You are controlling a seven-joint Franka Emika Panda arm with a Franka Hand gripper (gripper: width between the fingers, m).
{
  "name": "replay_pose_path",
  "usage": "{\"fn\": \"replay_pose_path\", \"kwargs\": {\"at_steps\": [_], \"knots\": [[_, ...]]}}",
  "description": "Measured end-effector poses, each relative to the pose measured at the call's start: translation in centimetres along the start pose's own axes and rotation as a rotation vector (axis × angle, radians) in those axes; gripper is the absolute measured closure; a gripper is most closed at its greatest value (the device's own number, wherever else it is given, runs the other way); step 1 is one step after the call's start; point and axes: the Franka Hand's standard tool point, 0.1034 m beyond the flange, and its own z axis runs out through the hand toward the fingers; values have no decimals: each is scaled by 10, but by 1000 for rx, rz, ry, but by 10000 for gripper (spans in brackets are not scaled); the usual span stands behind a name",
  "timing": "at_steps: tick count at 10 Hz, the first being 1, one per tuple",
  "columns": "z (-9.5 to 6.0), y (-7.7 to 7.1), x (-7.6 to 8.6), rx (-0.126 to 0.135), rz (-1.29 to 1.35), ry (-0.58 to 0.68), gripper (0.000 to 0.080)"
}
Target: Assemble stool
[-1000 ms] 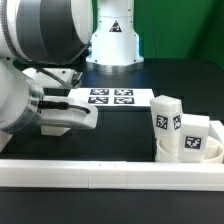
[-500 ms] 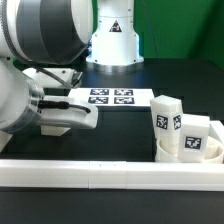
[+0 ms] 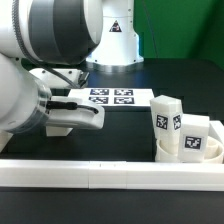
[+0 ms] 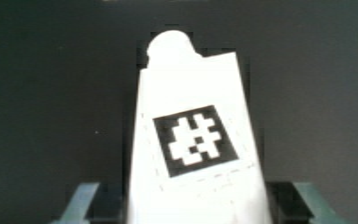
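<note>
Tool (image 4: 194, 204) clamped on leg (image 4: 188, 100). Leg judged rigid, light, slick plastic; best held across flat sides, mid-body.

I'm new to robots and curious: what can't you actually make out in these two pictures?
- Wrist view: the leg in the tool is washed out; its near end runs off the picture's edge.
- Exterior view: the arm hides part of that leg and the tool's tips.
- Exterior view: the front rail covers the bottom of the seat.

White leg (image 4: 179, 85), blk/wht square tag (image 4: 197, 141); blk table (image 3: 185, 75).
</note>
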Motion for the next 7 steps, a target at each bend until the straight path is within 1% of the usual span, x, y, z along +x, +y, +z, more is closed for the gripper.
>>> {"fn": "replay_pose_path", "kwargs": {"at_steps": [3,4,5,6,7], "knots": [[0,-3,0,-2,-4,1,472],[-1,-9,1,-5,-6,7,472],[-6,-20,-1,-8,-12,30,472],[-19,-36,-12,43,-6,38,472],[-32,-50,-21,66,48,50,472]]}}
